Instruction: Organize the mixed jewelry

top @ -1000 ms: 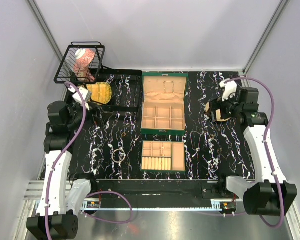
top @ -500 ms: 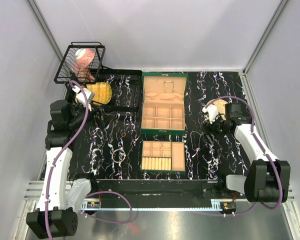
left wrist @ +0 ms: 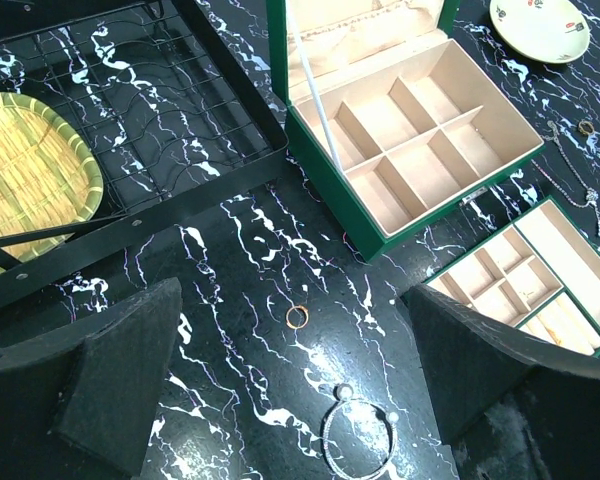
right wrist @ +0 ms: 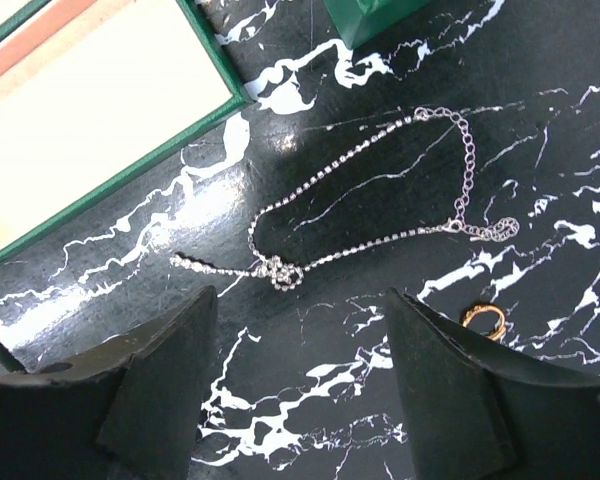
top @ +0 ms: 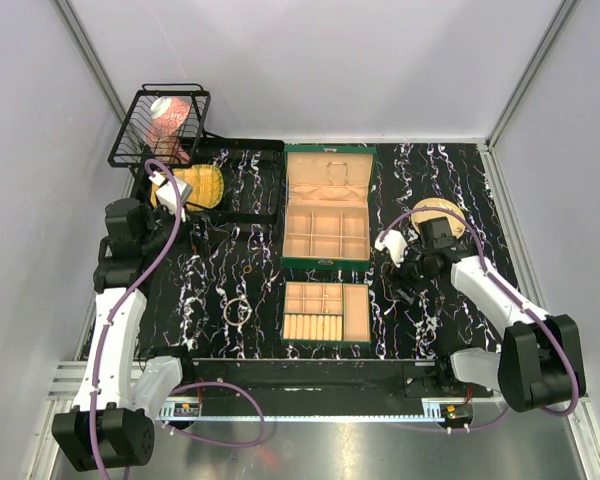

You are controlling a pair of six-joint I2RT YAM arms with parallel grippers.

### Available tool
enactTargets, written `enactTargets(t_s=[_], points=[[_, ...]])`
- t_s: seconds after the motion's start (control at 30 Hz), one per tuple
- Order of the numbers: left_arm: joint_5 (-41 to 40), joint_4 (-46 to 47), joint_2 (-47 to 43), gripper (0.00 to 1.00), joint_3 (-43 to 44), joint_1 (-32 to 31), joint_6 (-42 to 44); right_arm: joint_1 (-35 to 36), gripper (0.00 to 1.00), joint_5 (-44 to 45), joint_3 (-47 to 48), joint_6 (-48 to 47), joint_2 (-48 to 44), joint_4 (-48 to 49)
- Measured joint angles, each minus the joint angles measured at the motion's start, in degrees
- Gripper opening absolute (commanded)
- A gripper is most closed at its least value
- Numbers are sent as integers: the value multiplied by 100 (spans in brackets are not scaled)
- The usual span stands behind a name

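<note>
The mixed jewelry lies scattered on the black marbled table. A slim bangle (top: 238,310) lies left of the tray; it also shows in the left wrist view (left wrist: 360,440), below a small orange ring (left wrist: 297,316). My left gripper (left wrist: 292,295) is open and empty, high above both. A knotted silver chain (right wrist: 360,215) and a gold ring (right wrist: 485,320) lie right of the tray. My right gripper (right wrist: 300,297) is open and empty, low over the table just short of the chain's knot. In the top view it (top: 404,272) is right of the green box (top: 327,210).
The green tray with beige compartments (top: 326,312) sits in front of the open box. A round tan plate (top: 435,212) is behind the right arm. A black rack holds a bamboo dish (top: 198,187). A wire basket (top: 160,125) stands at the back left.
My right arm has swung from beside the plate forward and left, down toward the chain right of the box. My left arm has shifted only slightly.
</note>
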Motion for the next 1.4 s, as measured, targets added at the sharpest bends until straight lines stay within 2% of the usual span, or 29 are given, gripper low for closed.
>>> enactTargets(t_s=[0.37, 1.0, 1.4], points=[[-136, 66, 48, 99, -70, 0, 37, 313, 60, 162, -177, -87, 417, 382], [-236, 83, 79, 99, -87, 0, 55, 514, 50, 411, -308, -131, 817, 699], [-256, 116, 79, 99, -87, 0, 57, 750, 27, 566, -367, -149, 804, 887]])
